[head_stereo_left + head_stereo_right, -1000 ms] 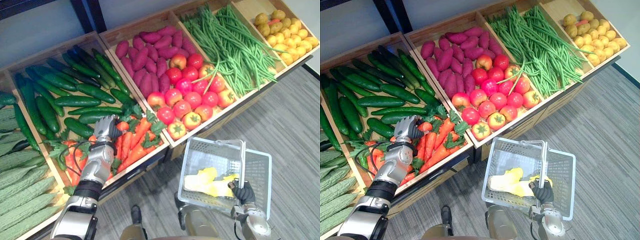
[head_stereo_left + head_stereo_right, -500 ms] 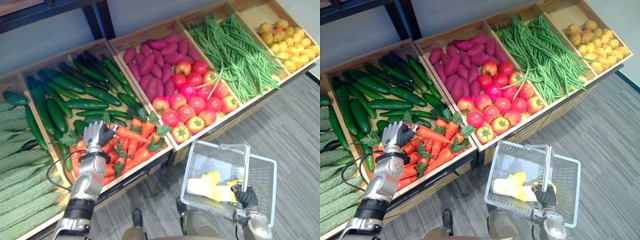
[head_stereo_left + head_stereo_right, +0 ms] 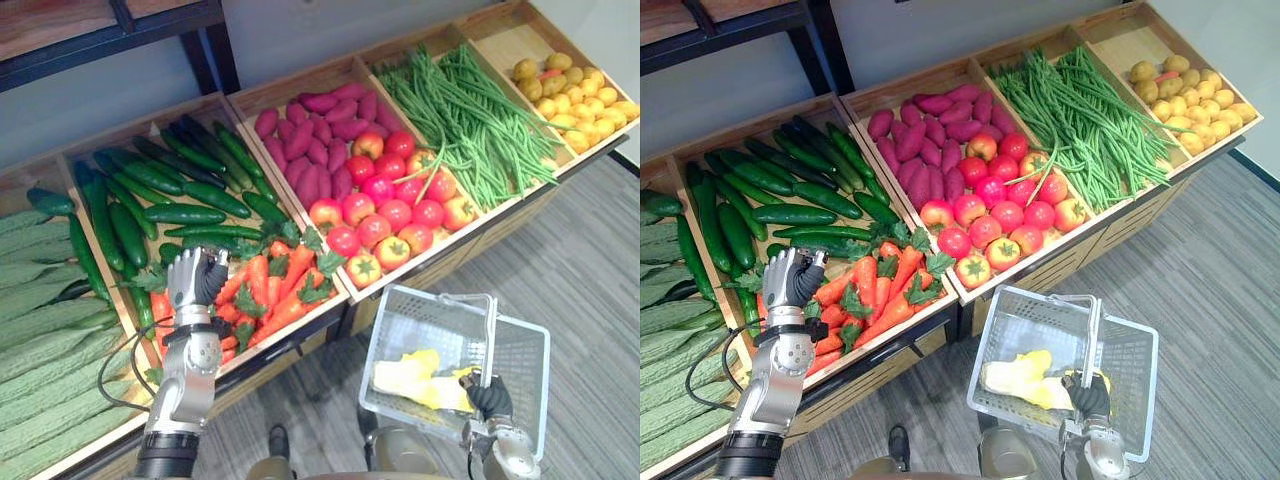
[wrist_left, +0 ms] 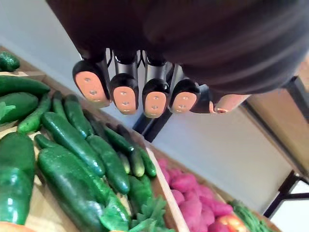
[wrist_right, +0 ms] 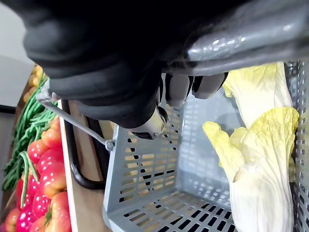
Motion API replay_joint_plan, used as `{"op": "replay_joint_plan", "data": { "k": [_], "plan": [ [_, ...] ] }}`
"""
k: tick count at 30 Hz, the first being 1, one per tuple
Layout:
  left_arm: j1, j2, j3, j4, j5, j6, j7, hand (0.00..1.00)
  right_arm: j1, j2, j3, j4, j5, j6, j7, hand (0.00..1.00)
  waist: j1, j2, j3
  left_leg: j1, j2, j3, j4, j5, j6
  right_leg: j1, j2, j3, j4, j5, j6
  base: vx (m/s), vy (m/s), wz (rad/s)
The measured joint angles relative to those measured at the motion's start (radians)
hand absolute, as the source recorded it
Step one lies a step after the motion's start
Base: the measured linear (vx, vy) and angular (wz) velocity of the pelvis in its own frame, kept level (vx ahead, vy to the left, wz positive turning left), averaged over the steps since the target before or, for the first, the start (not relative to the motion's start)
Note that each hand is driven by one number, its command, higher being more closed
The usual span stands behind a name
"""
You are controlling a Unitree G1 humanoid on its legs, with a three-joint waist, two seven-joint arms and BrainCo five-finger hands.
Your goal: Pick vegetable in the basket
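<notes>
My left hand (image 3: 195, 280) hovers at the left end of the carrot heap (image 3: 280, 290), beside the cucumbers (image 3: 170, 190). In the left wrist view its fingers (image 4: 125, 92) are curled in with nothing between them, above the cucumbers (image 4: 72, 140). My right hand (image 3: 490, 398) is shut on the upright handle (image 3: 490, 335) of a grey plastic basket (image 3: 400, 330), held low in front of the stand. Pale yellow cabbage leaves (image 3: 415, 375) lie in the basket, seen close in the right wrist view as cabbage (image 5: 260, 164) on the basket's slotted wall (image 5: 145, 193).
The wooden stand holds bitter gourds (image 3: 40, 350) at the left, then purple sweet potatoes (image 3: 315, 140), tomatoes (image 3: 390, 215), green beans (image 3: 470, 110) and yellow potatoes (image 3: 580, 90) at the far right. Grey carpet (image 3: 590, 260) lies before it.
The whole picture has shifted, so the camera moved. My left hand has moved only a little to the left by the carrots. The right hand keeps holding the basket.
</notes>
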Motion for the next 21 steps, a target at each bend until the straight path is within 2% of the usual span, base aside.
{"op": "replay_joint_plan", "data": {
  "k": [6, 7, 11, 14, 21],
  "plan": [
    [0.070, -0.074, 0.001, -0.064, -0.038, -0.017, 0.024, 1.00, 0.001, 0.024, -0.005, -0.033, 0.000, 0.001, -0.016, 1.00, 0.005, 0.007, -0.022, 0.027, 0.009, 0.054, -0.003, -0.002, 0.002, 0.006, 0.005, 0.048, -0.005, 0.019, 0.009, 0.00, 0.021, -0.24],
    [0.074, -0.079, -0.001, -0.064, -0.038, -0.017, 0.024, 0.00, 0.002, 0.027, -0.005, -0.041, 0.000, 0.001, -0.018, 1.00, 0.005, 0.008, -0.024, 0.029, 0.010, 0.061, -0.001, -0.004, 0.004, 0.007, 0.006, 0.052, -0.007, 0.020, 0.010, -0.08, 0.004, -0.18],
    [0.099, -0.107, 0.000, -0.065, -0.055, -0.015, 0.024, 0.00, 0.035, 0.034, -0.007, -0.092, 0.001, 0.002, -0.019, 1.00, 0.008, 0.011, -0.052, 0.029, 0.018, 0.087, 0.000, -0.012, 0.009, 0.009, 0.009, 0.065, -0.025, 0.033, 0.017, -0.07, -0.009, -0.12],
    [0.101, -0.121, 0.000, -0.065, -0.055, -0.012, 0.024, 0.00, 0.040, 0.034, -0.007, -0.097, 0.001, 0.005, -0.019, 1.00, 0.027, 0.014, -0.069, 0.030, 0.019, 0.104, -0.001, -0.011, 0.006, 0.003, 0.012, 0.079, -0.031, 0.036, 0.023, -0.04, -0.005, -0.15],
    [0.120, -0.134, 0.001, -0.064, -0.054, 0.007, 0.024, 0.00, 0.042, 0.035, -0.007, -0.097, 0.000, 0.008, -0.019, 1.00, 0.029, 0.019, -0.080, 0.030, 0.018, 0.111, -0.002, -0.007, 0.005, 0.006, 0.008, 0.080, -0.043, 0.053, 0.017, 0.00, 0.000, -0.02]
  ]
}}
